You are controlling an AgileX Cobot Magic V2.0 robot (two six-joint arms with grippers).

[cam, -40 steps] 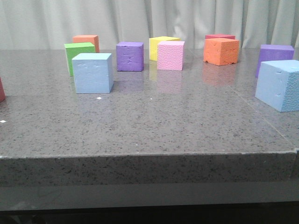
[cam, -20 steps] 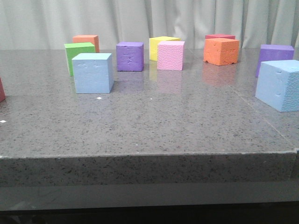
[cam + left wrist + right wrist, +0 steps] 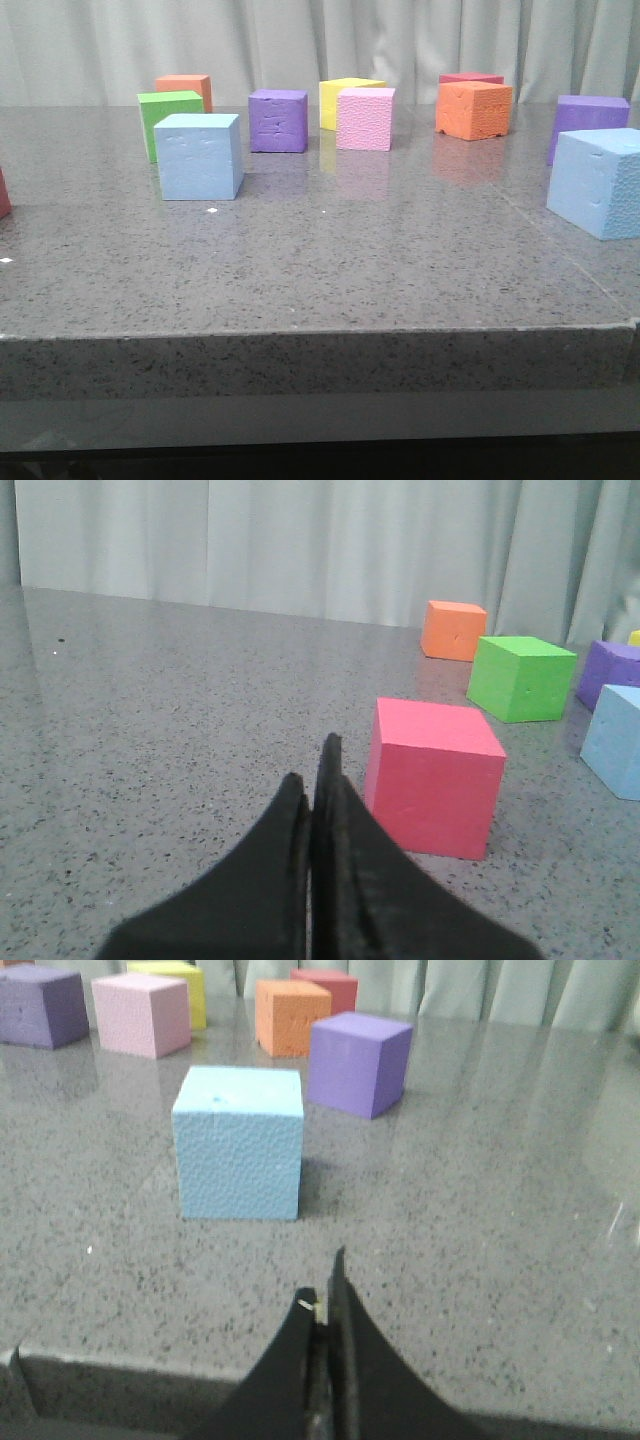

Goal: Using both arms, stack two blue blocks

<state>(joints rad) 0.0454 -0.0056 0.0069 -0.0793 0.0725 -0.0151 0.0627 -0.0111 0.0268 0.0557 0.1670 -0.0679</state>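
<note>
So far nothing is stacked: I am seeing both blue blocks sitting apart on the table point(image 3: 330, 270), the left blue block point(image 3: 199, 157) just in front of the green cube point(image 3: 165, 112), the right blue block point(image 3: 598, 182) at the far right edge near a purple cube point(image 3: 590, 118). Both picks and the stacking are remaining. The left gripper point(image 3: 315, 785) is lying low over the table with its jaws pressed together, empty, just beside a red cube point(image 3: 433, 776). The right gripper point(image 3: 325, 1305) is pointing at its block from the near table edge, jaws likewise closed on nothing.
</note>
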